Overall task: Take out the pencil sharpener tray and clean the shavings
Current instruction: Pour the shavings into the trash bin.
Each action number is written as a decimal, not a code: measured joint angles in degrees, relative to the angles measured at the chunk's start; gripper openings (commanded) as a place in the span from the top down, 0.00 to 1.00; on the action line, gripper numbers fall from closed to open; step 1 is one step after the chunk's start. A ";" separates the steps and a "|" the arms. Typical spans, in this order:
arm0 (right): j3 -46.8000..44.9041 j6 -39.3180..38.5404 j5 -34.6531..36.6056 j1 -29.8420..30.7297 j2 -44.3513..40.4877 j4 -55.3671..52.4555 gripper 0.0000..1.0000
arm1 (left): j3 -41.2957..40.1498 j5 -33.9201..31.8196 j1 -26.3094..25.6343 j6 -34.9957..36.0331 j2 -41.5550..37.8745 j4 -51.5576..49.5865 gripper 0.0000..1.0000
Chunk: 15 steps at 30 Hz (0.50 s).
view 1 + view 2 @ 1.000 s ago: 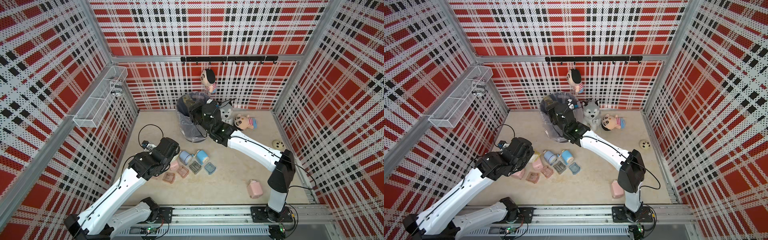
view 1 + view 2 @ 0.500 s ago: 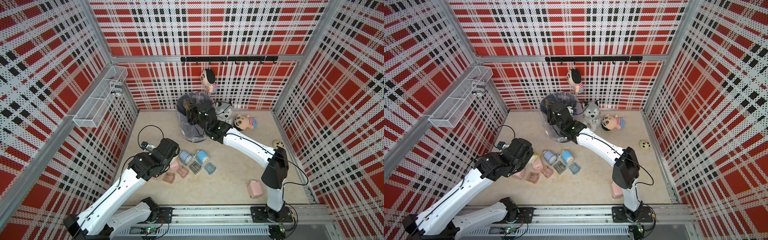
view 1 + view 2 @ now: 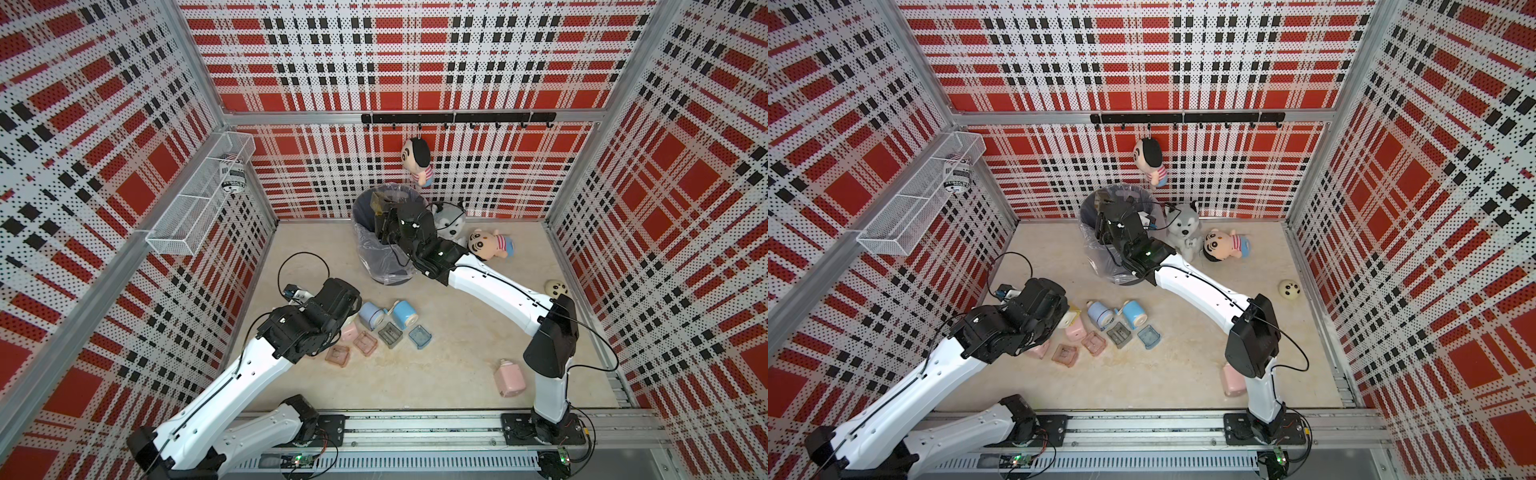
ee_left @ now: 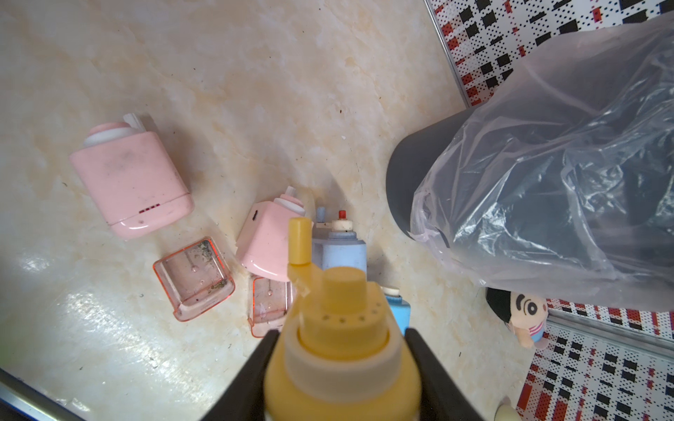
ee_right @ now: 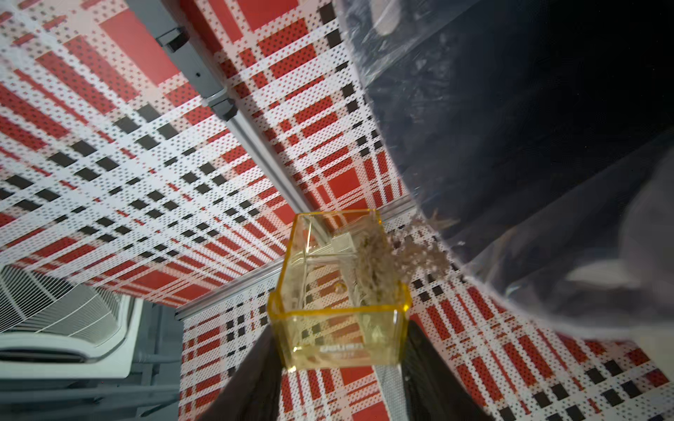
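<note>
Right hand [image 5: 341,359] clamped on the yellow tray [image 5: 339,313] — tipped over the lined bin [image 3: 376,257] at the worktop's [image 4: 255,73] far edge, shavings [image 5: 386,255] spilling out. Left hand [image 4: 341,368] closed round the yellow sharpener [image 4: 343,320] — toward the left edge, near pink sharpeners [image 4: 131,182], blue sharpeners [image 4: 341,251] and loose trays [image 4: 193,277].

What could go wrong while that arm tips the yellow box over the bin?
The shavings leave the yellow tray right at the edge of the bin liner; some may land outside.
The right gripper holds the tray near the loose liner, which might snag.
The left gripper holds the yellow sharpener above crowded pink trays; setting it down could knock them.
</note>
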 measured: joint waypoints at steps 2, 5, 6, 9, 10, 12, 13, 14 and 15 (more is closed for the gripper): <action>-2.49 0.13 -0.22 -0.44 0.00 0.00 0.54 | 0.00 -0.09 -0.31 -0.11 0.20 0.00 0.65; -3.06 0.33 -0.50 -1.01 -0.02 1.18 0.54 | -0.02 -0.13 -0.79 -0.28 0.81 0.02 0.65; -3.06 0.35 -0.61 -1.16 -0.02 1.33 0.54 | 0.00 -0.22 -1.03 -0.33 1.01 0.02 0.65; -3.06 0.35 -0.63 -1.29 -0.02 1.42 0.54 | 0.00 -0.33 -1.64 -0.83 1.25 0.04 0.65; -3.06 0.35 -0.63 -1.31 -0.02 1.57 0.54 | 0.00 -0.35 -1.73 -0.94 1.25 0.04 0.65; -3.02 0.35 -0.74 -1.31 -0.02 1.79 0.54 | -0.02 -0.57 -1.84 -1.16 1.11 0.04 0.65; -2.80 0.35 -0.81 -1.31 -0.02 1.66 0.54 | -0.02 -0.72 -1.84 -1.20 1.07 0.04 0.65; -2.14 0.35 -0.92 -1.29 -0.02 1.25 0.54 | -0.02 -0.83 -1.84 -1.27 0.94 0.04 0.65; -1.27 0.31 -0.98 -1.29 0.00 0.72 0.54 | -0.07 -0.96 -1.84 -1.36 0.76 0.07 0.65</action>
